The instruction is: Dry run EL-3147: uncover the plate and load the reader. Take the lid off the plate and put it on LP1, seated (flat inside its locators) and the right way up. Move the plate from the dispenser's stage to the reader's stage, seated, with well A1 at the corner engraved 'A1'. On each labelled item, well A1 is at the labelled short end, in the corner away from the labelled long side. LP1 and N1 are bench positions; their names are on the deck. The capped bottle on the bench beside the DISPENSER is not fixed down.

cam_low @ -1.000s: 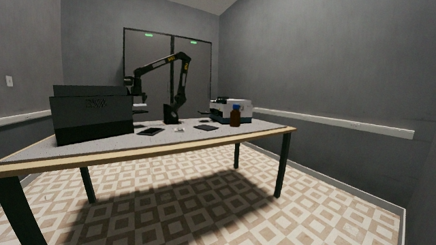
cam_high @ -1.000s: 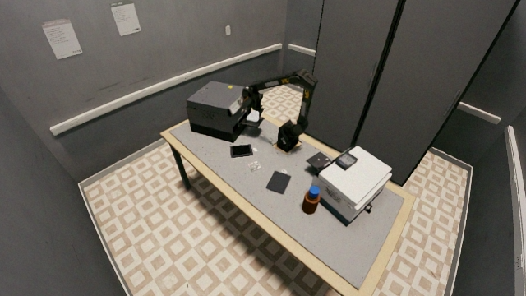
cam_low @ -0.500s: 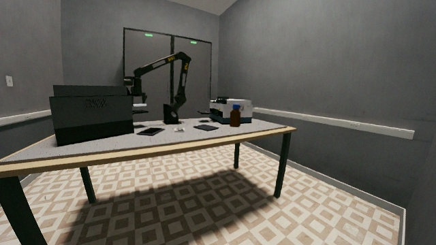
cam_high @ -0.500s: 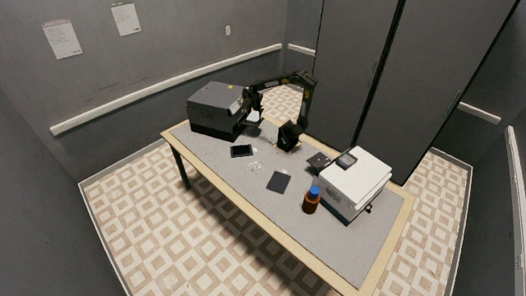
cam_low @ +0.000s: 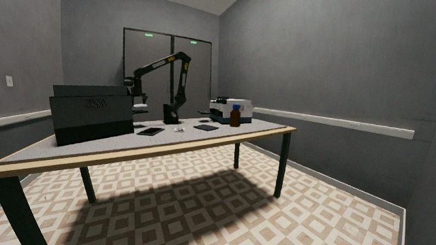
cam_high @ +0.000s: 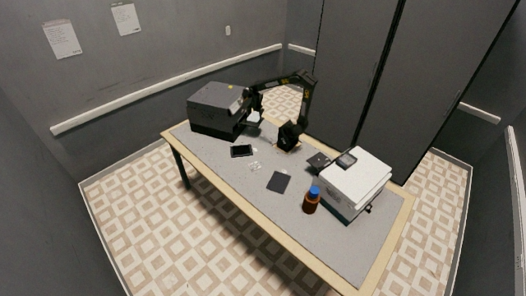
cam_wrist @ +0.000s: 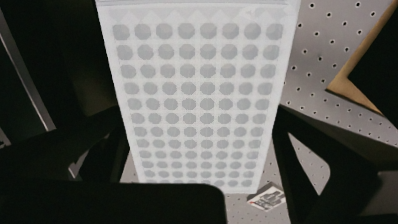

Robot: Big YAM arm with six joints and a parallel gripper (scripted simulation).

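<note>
While gripped along both long edges between the fingers (cam_high: pixel 260 108) (cam_low: pixel 144 99), white 96-well plate (cam_high: pixel 253 117) (cam_low: pixel 139 105) (cam_wrist: pixel 198 100) just above the dark reader's stage (cam_high: pixel 247 123) (cam_low: pixel 140 111), amber bottle (cam_high: pixel 311 204) (cam_low: pixel 235 118) with blue cap, upright beside the white dispenser (cam_high: pixel 355 177) (cam_low: pixel 246 108), far from the plate

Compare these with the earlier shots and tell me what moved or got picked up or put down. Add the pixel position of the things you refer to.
Nothing visibly changed. The arm (cam_high: pixel 306 99) (cam_low: pixel 184 78) keeps its pose, and the gripper (cam_high: pixel 254 112) (cam_low: pixel 139 101) (cam_wrist: pixel 198 112) still holds the white plate (cam_high: pixel 253 117) (cam_low: pixel 139 105) (cam_wrist: pixel 198 96) just above the dark machine's stage (cam_low: pixel 140 111). The bottle (cam_high: pixel 310 204) (cam_low: pixel 235 118) and both machines (cam_high: pixel 214 111) (cam_high: pixel 355 177) (cam_low: pixel 93 117) (cam_low: pixel 223 112) stayed put too.
</note>
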